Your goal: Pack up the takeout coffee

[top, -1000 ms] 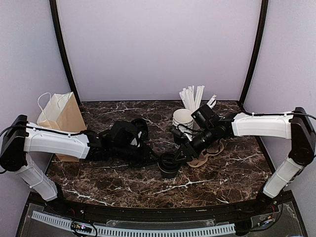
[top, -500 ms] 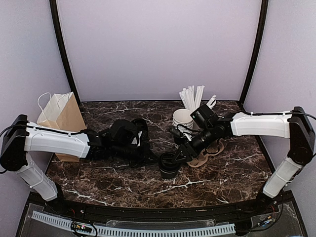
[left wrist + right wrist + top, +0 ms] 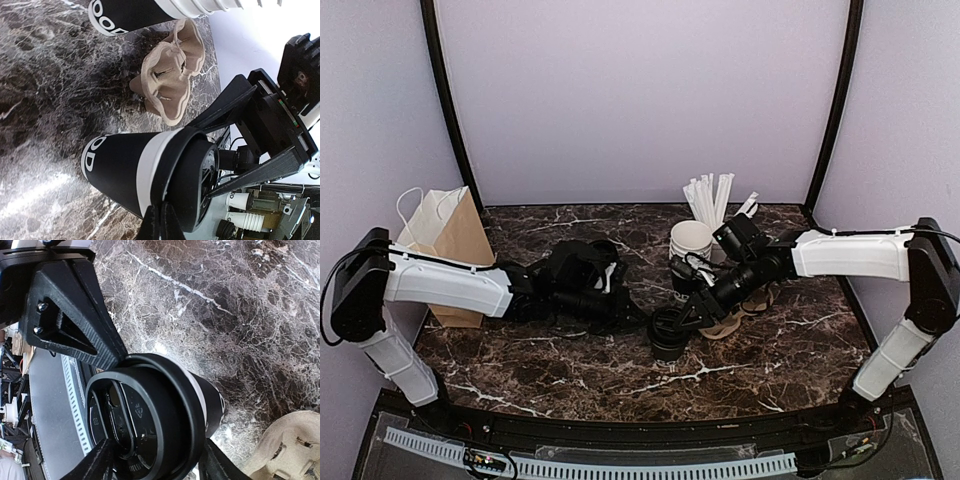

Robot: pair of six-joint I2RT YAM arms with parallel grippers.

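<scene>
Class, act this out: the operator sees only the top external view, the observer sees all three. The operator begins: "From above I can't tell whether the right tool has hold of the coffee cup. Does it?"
Observer: No. In the right wrist view the right tool has its fingers open on either side of the lid of the coffee cup.
Operator: Any markings on the cup?
Observer: The left wrist view shows white letters near its base and a white band under the lid.
Operator: And the left tool?
Observer: The left tool is nearly shut, its tips right at the lid's edge.
</scene>
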